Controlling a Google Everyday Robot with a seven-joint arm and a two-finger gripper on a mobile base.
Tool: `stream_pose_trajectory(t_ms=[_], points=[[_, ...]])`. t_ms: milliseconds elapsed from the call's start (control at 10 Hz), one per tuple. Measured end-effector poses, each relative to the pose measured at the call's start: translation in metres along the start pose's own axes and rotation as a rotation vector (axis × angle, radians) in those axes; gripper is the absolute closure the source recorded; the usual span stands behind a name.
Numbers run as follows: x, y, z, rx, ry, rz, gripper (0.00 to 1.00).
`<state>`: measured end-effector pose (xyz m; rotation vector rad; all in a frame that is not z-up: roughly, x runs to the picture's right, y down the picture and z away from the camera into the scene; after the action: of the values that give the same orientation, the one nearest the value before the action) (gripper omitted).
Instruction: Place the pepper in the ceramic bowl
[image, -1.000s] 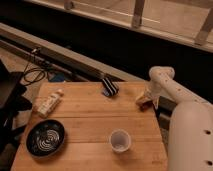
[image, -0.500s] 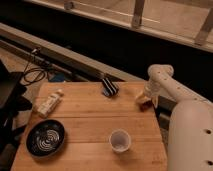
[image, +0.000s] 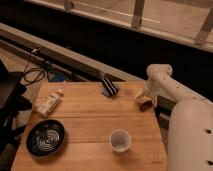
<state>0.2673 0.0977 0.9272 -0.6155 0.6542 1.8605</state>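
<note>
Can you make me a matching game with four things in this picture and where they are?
Things:
1. ceramic bowl
2. cup
3. bottle
4. gripper

Places:
A. at the table's right edge, next to the pepper
B. near the table's closest edge, right of the bowl
C. closest left corner of the table
D. lying on its side by the left edge, behind the bowl

Pairs: 1-C, 2-B, 3-D, 4-A

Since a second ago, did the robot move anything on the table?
Nothing visibly moved. The gripper stays low at the table's right edge. The ceramic bowl, cup, bottle and dark packet kept their places.
</note>
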Motion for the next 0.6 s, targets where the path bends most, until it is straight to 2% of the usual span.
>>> stream_pose_trajectory(t_ms=[100, 300, 400, 600], points=[[-0.002, 0.0, 0.0, 0.002, 0.002, 0.005, 0.2], [-0.003, -0.006, 0.014, 0.022, 0.045, 0.008, 0.22], [-0.003, -0.008, 0.024, 0.029, 0.058, 0.007, 0.29], [-0.002, -0.013, 0.031, 0.032, 0.06, 0.008, 0.45]])
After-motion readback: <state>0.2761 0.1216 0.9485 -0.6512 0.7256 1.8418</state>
